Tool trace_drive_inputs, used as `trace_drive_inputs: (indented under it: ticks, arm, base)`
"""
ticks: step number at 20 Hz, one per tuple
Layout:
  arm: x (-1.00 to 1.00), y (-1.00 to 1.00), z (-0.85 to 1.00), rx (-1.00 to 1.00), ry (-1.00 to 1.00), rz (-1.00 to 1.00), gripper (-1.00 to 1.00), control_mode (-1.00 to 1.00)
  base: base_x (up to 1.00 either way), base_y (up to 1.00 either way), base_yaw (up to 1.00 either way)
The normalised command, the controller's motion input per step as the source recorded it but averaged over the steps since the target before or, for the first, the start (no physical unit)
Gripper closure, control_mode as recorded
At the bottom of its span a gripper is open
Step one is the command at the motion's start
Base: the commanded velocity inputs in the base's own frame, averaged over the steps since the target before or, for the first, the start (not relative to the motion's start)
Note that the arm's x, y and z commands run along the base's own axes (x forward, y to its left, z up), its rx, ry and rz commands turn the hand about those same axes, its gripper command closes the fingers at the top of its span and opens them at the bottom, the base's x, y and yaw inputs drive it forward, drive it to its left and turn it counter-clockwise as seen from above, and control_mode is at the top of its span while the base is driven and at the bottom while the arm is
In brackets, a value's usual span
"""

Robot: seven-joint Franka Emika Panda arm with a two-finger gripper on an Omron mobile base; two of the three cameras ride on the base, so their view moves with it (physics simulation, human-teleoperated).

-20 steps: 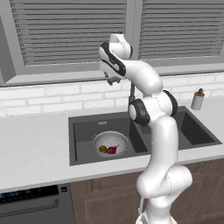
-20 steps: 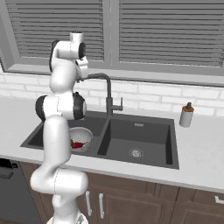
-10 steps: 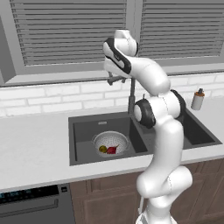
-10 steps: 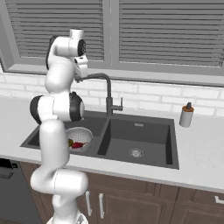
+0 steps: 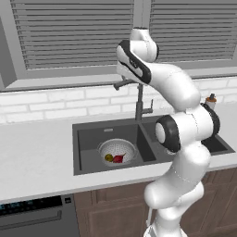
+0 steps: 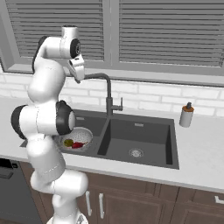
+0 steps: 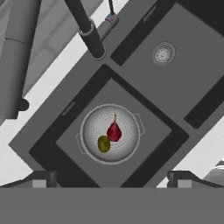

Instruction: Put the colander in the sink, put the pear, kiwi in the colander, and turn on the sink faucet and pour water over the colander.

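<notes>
My pincer (image 7: 111,178) is up high and its two tips stand far apart, with nothing between them. Looking down along it, I see the colander (image 7: 110,134) sitting in the left bowl of the sink (image 7: 144,83). The red pear (image 7: 114,131) and the olive-yellow kiwi (image 7: 103,143) lie inside the colander, right next to each other and touching. From my left side the colander (image 5: 117,152) shows in the left bowl of the sink (image 5: 88,136), with the kiwi (image 5: 109,158) and the pear (image 5: 118,159) in it. The sink faucet (image 6: 106,92) stands tall behind the wall between the two bowls, and its spout reaches out toward my hand. My hand is up near the end of that spout (image 5: 121,84). A small soap bottle (image 6: 187,115) stands on the counter (image 6: 201,148) to the right of the sink, well apart from the colander
</notes>
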Motion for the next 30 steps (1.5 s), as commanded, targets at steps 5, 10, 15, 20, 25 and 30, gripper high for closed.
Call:
trace_drive_inputs:
  ticks: [5,10,15,20,25,30]
  arm:
    - [-1.0,-0.45,-0.01,0.0,-0.2,0.29,-1.0,-1.0]
    - [-0.73,-0.68,-0.01,0.0,-0.08,0.52,-1.0,-1.0]
    - [-0.68,-0.63,0.0,0.0,-0.02,0.63,-1.0,-1.0]
    - [-0.36,-0.66,-0.04,0.0,-0.21,0.67,-1.0,-1.0]
    - [0.04,-0.62,-0.24,-0.01,-0.29,0.65,-1.0,-1.0]
    - [0.43,-0.13,-0.54,-0.04,-0.51,0.51,-1.0,-1.0]
  base:
    - [0.0,0.0,0.0]
    - [0.0,0.0,0.0]
    - [0.0,0.0,0.0]
    - [0.0,0.0,0.0]
    - [0.0,0.0,0.0]
    - [0.0,0.0,0.0]
